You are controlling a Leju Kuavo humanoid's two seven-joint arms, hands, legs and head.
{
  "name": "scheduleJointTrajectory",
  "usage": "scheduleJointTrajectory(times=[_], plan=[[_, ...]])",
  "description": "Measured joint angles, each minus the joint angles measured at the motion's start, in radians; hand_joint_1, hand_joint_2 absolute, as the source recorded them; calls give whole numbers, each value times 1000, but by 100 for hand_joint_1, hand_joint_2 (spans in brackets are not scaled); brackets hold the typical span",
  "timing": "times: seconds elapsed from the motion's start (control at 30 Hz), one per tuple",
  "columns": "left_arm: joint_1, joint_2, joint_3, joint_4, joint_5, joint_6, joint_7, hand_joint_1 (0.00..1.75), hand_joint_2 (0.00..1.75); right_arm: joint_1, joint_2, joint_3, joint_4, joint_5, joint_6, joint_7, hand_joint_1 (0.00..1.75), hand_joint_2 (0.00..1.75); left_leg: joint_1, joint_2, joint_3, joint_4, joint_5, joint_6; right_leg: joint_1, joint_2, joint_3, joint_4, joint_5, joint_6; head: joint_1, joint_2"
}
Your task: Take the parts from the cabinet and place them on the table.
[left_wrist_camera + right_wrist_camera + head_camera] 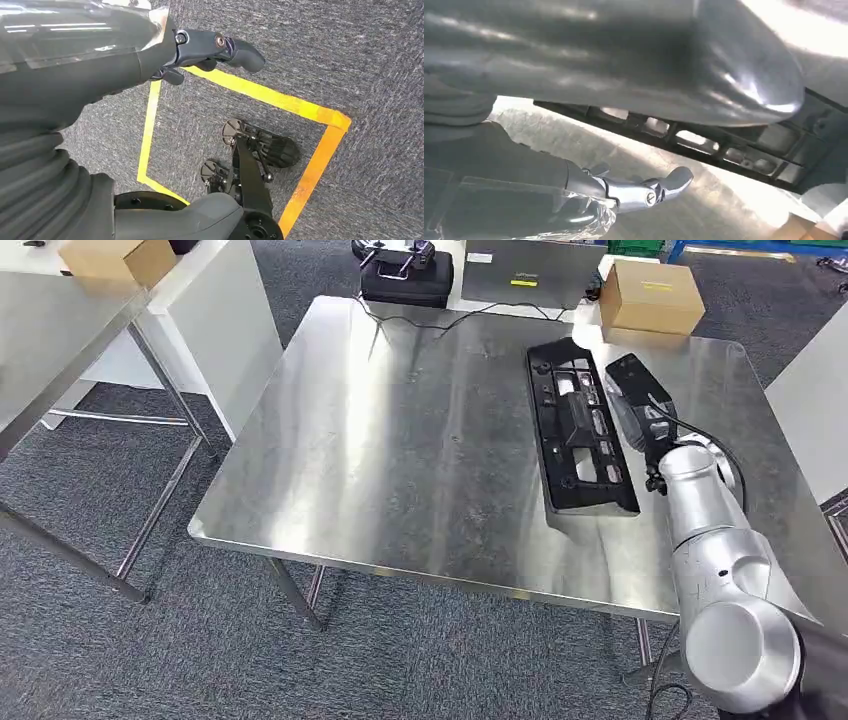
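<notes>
A long black plastic part with several cut-outs lies flat on the steel table, near its right side. My right hand rests just beside the part's right edge, fingers spread, gripping nothing. In the right wrist view the part's frame lies on the tabletop beyond my hand, with a gap between them. My left hand hangs beside my body over the carpet and holds nothing.
A cardboard box stands at the table's far right corner, with a black case and cables behind the far edge. Another steel table carrying a box stands at the left. Yellow floor tape marks the carpet.
</notes>
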Motion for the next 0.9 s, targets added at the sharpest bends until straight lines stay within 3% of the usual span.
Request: scheduleJointTrajectory(times=[0.2,0.33,0.43,0.47,0.5,0.53,0.57,0.63,0.7,0.9], plan=[[-1,0,2,0,0,2,-2,0,175,-6,13,29,-6,76,-50,-41,0,0,0,0,0,0,0,0,0,0,0,0,0,0,0,0],[-1,-1,2,0,0,6,-6,0,175,-11,20,112,-34,222,-239,-34,0,0,0,0,0,0,0,0,0,0,0,0,0,0,0,0],[-2,-2,2,0,0,8,-6,0,175,-19,21,167,-50,253,-296,-31,0,0,0,1,0,0,0,0,0,0,0,0,0,0,0,0],[-3,-2,2,0,-1,10,-6,0,175,-19,21,178,-54,263,-307,-29,0,175,0,1,0,0,0,0,0,0,0,0,0,0,0,0],[-3,-3,2,0,-2,11,-6,0,175,-18,21,187,-58,277,-325,-25,0,175,0,1,0,0,0,0,0,0,-1,0,0,0,0,0],[-3,-3,2,0,-5,13,-8,0,0,-15,21,208,-67,306,-376,-19,0,175,0,0,0,0,0,0,0,0,-1,0,0,0,0,0],[-3,-4,2,0,-11,14,-10,0,0,-12,20,231,-76,330,-427,-15,0,0,0,0,0,0,0,0,0,0,-1,0,0,0,0,0],[-3,-6,2,0,-16,25,-16,0,0,-3,13,279,-93,383,-532,2,0,0,0,0,0,0,0,0,0,0,-1,0,0,0,0,0],[-3,-9,2,0,-19,32,-18,0,0,10,5,323,-108,411,-586,15,0,0,0,1,0,0,0,0,0,0,-1,0,0,0,0,0],[-3,-13,4,0,-19,49,-18,0,0,45,-3,394,-125,421,-615,10,0,0,0,1,0,0,0,0,0,0,-1,0,0,0,0,0]])
